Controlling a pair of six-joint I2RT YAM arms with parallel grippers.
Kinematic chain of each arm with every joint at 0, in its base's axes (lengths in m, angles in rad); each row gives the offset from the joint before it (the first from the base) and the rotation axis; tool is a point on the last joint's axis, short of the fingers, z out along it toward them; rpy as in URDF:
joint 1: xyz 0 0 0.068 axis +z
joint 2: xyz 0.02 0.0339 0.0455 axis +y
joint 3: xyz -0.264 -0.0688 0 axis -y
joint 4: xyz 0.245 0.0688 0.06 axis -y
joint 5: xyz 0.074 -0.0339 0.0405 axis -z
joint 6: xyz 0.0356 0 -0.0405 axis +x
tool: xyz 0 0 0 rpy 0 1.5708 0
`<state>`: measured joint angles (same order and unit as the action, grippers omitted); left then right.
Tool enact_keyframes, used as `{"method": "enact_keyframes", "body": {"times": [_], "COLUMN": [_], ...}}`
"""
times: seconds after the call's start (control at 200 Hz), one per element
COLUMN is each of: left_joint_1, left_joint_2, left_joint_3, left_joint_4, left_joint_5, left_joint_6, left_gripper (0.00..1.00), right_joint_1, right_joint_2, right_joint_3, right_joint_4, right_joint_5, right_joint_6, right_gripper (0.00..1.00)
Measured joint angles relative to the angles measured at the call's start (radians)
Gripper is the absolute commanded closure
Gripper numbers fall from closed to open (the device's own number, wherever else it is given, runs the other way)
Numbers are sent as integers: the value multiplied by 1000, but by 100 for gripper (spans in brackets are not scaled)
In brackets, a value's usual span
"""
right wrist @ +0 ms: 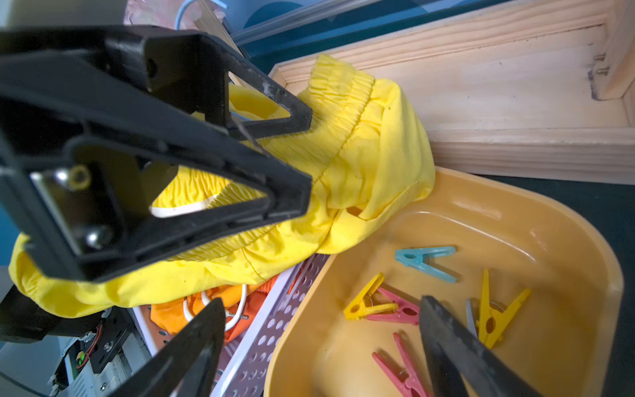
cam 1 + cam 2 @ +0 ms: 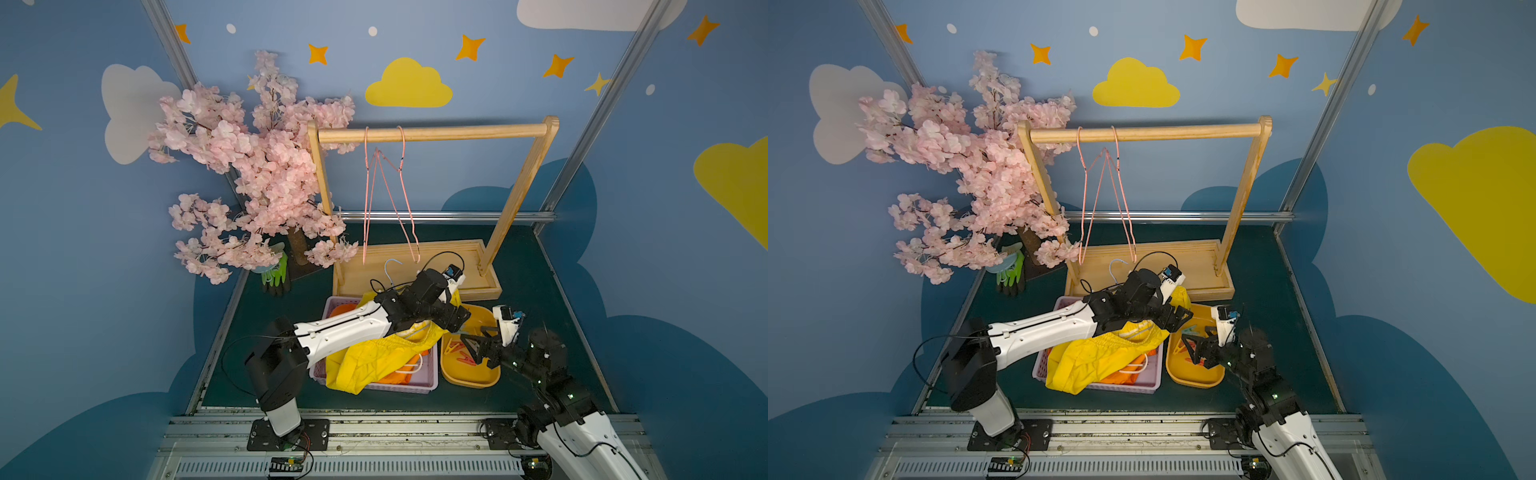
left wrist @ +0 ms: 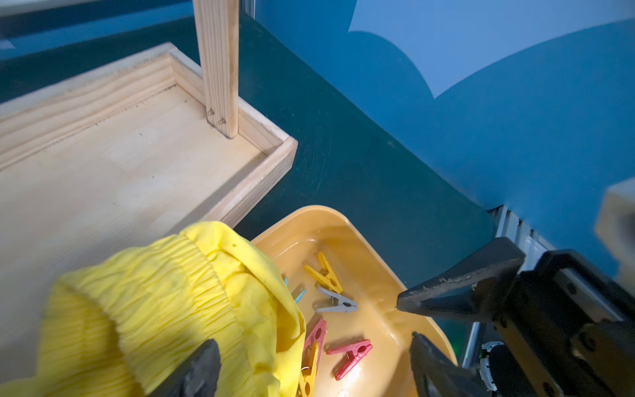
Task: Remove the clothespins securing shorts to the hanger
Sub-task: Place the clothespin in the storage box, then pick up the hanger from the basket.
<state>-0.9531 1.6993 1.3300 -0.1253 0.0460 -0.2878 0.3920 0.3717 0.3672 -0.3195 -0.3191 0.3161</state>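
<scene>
Looking into the yellow tray [image 1: 498, 206], we count six loose clothespins [image 1: 424, 257]: two red, two yellow, one teal, one grey. Just beside it, the lilac basket [image 1: 275, 326] holds orange shorts [image 1: 171, 316] under the yellow shorts [image 1: 360, 154], whose waistband spills over the tray's rim. Our left gripper [image 1: 307, 158] hangs spread wide above that waistband, the right gripper [image 1: 321, 300] spread wide over the tray. Neither holds anything.
</scene>
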Motion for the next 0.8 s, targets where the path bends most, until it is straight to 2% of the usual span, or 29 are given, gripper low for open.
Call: {"method": "enact_keyframes", "body": {"times": [0.15, 0.275, 0.42, 0.576, 0.801], "left_joint_1": [17, 16, 13, 16, 83], "left_joint_2": [-100, -195, -299, -406, -383], "left_joint_3": [-11, -17, -38, -144, -178], "left_joint_4": [-2, -32, -105, -168, -268], "left_joint_5": [6, -30, -145, -312, -415], "left_joint_6": [-19, -30, -56, -101, -140], "left_gripper": [15, 16, 15, 17, 17], "right_joint_1": [-2, -2, -2, -2, -3], "right_joint_2": [-58, -43, 76, 220, 356], "right_joint_3": [-22, -30, -23, 10, 71], "right_joint_4": [27, 53, 92, 138, 211], "right_joint_5": [12, 25, 44, 50, 34], "right_joint_6": [22, 29, 27, 27, 28], "right_gripper": [17, 19, 20, 21, 22]}}
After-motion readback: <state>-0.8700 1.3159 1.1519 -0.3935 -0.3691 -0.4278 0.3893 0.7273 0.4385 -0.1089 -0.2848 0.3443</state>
